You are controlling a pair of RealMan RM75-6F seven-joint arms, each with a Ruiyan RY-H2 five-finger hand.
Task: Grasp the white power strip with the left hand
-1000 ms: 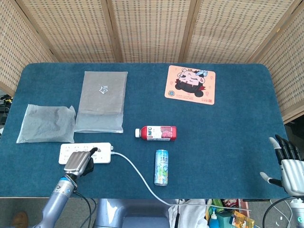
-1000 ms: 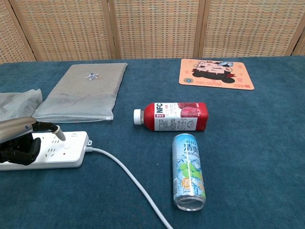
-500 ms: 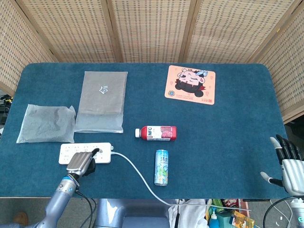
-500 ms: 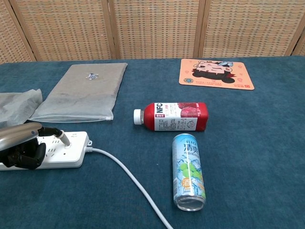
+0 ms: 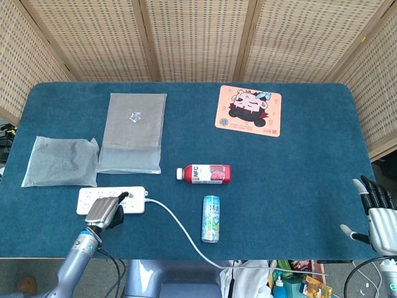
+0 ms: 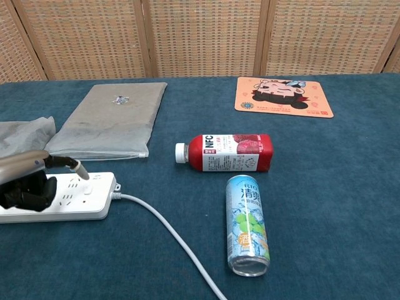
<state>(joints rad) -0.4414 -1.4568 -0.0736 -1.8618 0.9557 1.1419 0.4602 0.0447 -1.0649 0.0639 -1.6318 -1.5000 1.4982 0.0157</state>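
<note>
My left hand (image 6: 28,181) lay with dark fingers curled over the flat, white plastic power strip (image 6: 78,199).

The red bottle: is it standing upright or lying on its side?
Lying on its side. The bottle rests lengthwise on the table, white cap pointing left, label text running sideways.

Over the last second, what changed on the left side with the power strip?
Little. The left hand stays over the near edge of the white power strip, fingers curled over it; it dipped toward the robot, then came back, a small wobble. The strip has not shifted or lifted. Its cable, the red juice bottle, the can and the right hand are unchanged.
</note>
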